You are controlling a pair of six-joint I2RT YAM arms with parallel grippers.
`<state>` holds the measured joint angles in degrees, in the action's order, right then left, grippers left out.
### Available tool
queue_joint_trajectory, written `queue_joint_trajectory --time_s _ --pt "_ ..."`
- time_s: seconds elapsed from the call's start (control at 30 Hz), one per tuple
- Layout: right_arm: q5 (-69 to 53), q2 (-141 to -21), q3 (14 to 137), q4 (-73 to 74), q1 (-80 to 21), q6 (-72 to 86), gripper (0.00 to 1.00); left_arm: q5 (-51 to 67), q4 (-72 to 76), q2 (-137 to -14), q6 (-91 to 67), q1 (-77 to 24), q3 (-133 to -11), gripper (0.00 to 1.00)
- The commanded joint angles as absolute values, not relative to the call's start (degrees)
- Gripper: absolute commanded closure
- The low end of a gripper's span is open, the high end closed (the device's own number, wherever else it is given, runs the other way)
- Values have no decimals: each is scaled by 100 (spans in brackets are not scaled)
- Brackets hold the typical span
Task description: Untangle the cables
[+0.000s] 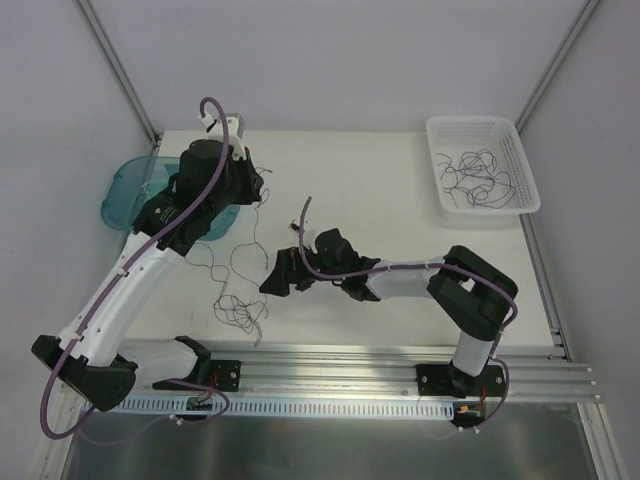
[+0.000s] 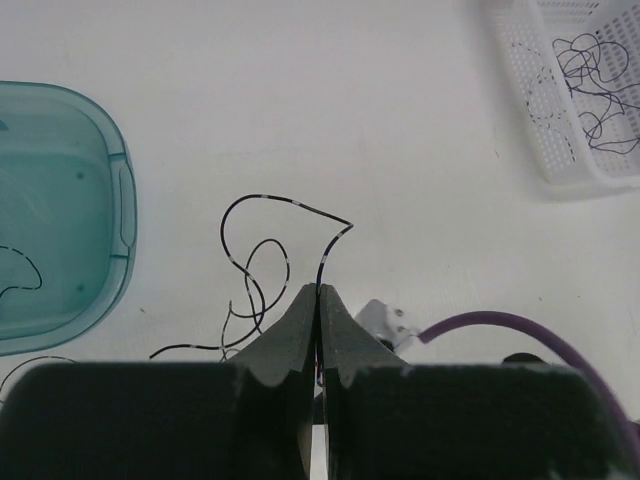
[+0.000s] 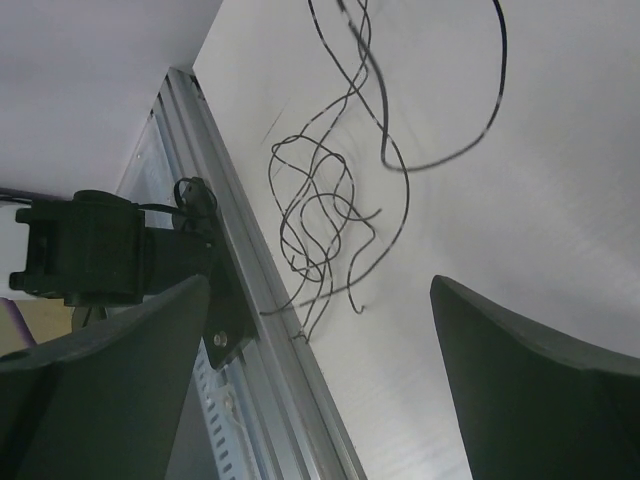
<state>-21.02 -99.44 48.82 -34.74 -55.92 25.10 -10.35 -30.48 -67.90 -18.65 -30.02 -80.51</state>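
Thin dark cables lie in a tangle (image 1: 240,312) on the white table near its front rail, with strands running up toward my left gripper (image 1: 258,188). In the left wrist view that gripper (image 2: 320,292) is shut on one cable (image 2: 333,240), which comes out of the pinched tips and loops off to the left. My right gripper (image 1: 275,278) hovers just right of the tangle. Its jaws (image 3: 320,285) are open and hold nothing, and the tangle (image 3: 320,215) lies ahead of them. More cables (image 1: 478,180) lie in the white basket.
A teal tray (image 1: 122,195) sits at the back left under the left arm, with a strand (image 2: 22,272) inside it. The white basket (image 1: 520,150) stands at the back right. An aluminium rail (image 3: 255,330) runs along the table's front edge, beside the left arm's base (image 3: 90,250).
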Motion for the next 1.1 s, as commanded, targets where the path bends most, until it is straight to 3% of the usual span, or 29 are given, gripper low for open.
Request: queue_joint_trajectory --time_s 0.0,0.3,0.6,0.7,0.73,0.83,0.9,0.93,0.97,1.07 --pt "-2373 -10518 5422 -4131 -5792 2751 3 -826 -3313 -6584 -1942 -3032 -8314 100" --pt "-2338 -11074 6073 -3175 -6214 2751 5 -1133 -3357 -6504 -1740 -3023 -8639 100" --pt "-2364 -11505 6257 -2935 -6319 3058 22 -1274 -3357 -6636 -1617 -3032 -9052 100" --pt "-2443 -11566 6214 -3084 -6319 3094 37 -1415 -3366 -6645 -1512 -3023 -9184 100" --pt "-2417 -11540 6162 -3128 -6293 3085 50 -1502 -3366 -6645 -1486 -3023 -9211 100" --pt "-2356 -11286 5828 -3225 -6135 3050 75 -1678 -3375 -6627 -1336 -3023 -9334 100" --pt "-2329 -10936 5617 -3208 -6004 2997 85 -1906 -3375 -6627 -1213 -3015 -9421 100" --pt "-2286 -10794 5346 -3165 -5820 2971 94 -1977 -3375 -6618 -1161 -3015 -9439 100" --pt "-2250 -10610 5231 -2938 -5714 2866 99 -2082 -3375 -6609 -1064 -3023 -9448 100" --pt "-2049 -9793 4914 -1826 -5222 2254 99 -2214 -3375 -6601 -950 -3023 -9457 100"
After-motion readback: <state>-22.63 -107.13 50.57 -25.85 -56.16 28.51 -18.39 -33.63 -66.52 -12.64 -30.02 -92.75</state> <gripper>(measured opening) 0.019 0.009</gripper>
